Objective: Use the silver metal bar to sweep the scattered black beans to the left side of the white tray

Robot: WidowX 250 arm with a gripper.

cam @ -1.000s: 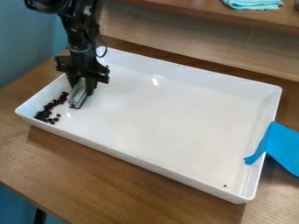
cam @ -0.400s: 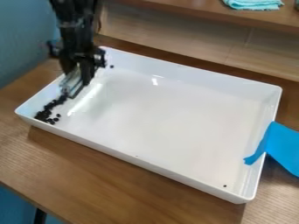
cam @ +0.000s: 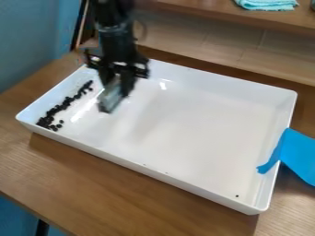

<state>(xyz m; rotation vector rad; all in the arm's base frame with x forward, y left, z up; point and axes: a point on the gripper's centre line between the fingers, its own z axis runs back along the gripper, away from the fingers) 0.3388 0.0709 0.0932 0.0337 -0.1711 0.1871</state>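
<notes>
1. At the left end of the white rectangular plastic tray (cam: 203, 184), many small dark beads (cam: 62, 107) lie in an uneven line on its floor, close to the end wall. The raised walls probably serve to keep such loose pieces inside.

2. To the right of this line, the black two-finger gripper (cam: 117, 84) hangs down over the left part of the tray. Its fingers are apart only by the thickness of a silvery-grey block (cam: 111, 98), which looks like metal, and they hold it between them. The block sticks out below the fingers with its lower end slanting down to the left, so I judge that the grip is high to leave this end free. The block is apart from the beads; if it touches the tray floor, I cannot tell.

3. In the near right corner area, one tiny dark speck shows on the tray's near wall.

4. At the right wall, a bright blue strip of tape (cam: 298, 154) goes over the rim, from inside the tray down towards the brown wooden surface (cam: 111, 184). It is probably put there so the tray does not slide.
</notes>
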